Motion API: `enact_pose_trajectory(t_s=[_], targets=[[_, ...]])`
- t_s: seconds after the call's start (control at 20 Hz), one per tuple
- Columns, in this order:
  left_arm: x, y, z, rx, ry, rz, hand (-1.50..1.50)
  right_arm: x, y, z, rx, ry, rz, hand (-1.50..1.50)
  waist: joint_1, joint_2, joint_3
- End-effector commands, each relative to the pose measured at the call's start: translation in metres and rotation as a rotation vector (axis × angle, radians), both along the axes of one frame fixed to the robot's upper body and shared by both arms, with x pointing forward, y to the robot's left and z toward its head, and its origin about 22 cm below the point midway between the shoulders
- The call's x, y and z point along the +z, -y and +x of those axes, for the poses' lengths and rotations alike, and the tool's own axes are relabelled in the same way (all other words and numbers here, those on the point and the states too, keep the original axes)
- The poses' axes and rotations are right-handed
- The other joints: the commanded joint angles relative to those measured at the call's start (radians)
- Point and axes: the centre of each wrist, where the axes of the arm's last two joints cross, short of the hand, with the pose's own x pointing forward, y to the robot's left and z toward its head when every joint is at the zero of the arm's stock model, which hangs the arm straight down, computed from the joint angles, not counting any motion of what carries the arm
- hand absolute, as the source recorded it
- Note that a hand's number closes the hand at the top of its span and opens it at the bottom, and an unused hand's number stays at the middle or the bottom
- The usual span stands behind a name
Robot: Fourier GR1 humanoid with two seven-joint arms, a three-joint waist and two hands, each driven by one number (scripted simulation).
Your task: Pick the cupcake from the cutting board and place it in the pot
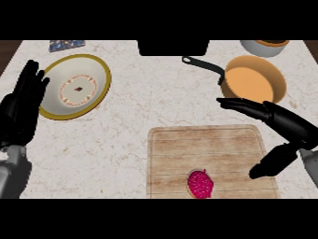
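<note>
Cupcake (201,183) lies on the cutting board (210,149); right robot hand (285,126) hovers wide open near the pot (254,84); left robot hand (20,109) rests open.

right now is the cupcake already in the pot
No, the cupcake lies on the cutting board, and the pot holds nothing.

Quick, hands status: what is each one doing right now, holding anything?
Left hand: open, empty, resting at the counter's left edge.
Right hand: open, empty, near the pot; cupcake untouched.
</note>
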Motion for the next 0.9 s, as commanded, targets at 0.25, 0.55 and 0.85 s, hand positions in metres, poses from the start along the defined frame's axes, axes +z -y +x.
enact_pose_trajectory(t_s=[0.25, 0.55, 0.85], targets=[[0.000, 0.007, -0.003, -0.003, 0.001, 0.002, 0.00, 0.039, -0.070, -0.029, 0.122, -0.033, -0.454, -1.50, 0.006, -0.001, 0.000], [0.004, 0.008, -0.012, 0.022, -0.002, 0.010, 0.00, 0.016, -0.088, -0.061, 0.108, -0.102, -0.505, -1.50, 0.006, 0.003, 0.002], [0.006, 0.011, -0.005, 0.008, 0.009, -0.015, 0.00, 0.012, -0.086, -0.086, 0.120, -0.111, -0.510, -1.50, 0.002, 0.004, 0.002]])
